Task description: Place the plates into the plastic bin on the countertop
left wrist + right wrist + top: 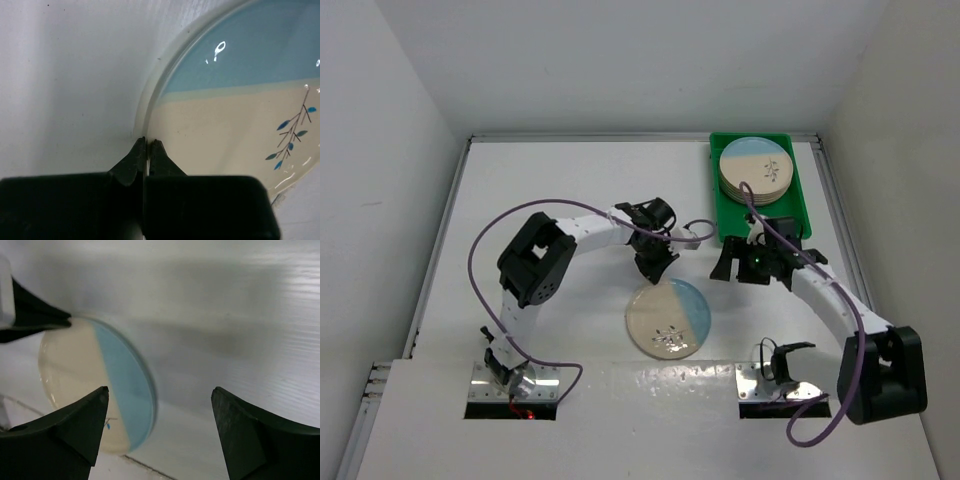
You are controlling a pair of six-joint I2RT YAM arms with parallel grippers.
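A cream plate with a blue segment (pixel 668 318) lies on the white countertop (pixel 550 180) in front of the arms. My left gripper (pixel 655 272) is shut on its far rim; the left wrist view shows the fingertips (pixel 148 141) pinching the plate's edge (pixel 235 115). My right gripper (pixel 728 262) is open and empty, to the right of the plate and just in front of the green plastic bin (pixel 800 215). The right wrist view shows the plate (pixel 95 385) off to the left, partly behind the left one of its spread jaws (pixel 160 392). A stack of plates (pixel 756 167) sits in the bin's far half.
The countertop has a thin raised rim (pixel 620 137) at the back and white walls around it. Purple cables loop from both arms. The arm bases (pixel 515 385) stand at the near edge.
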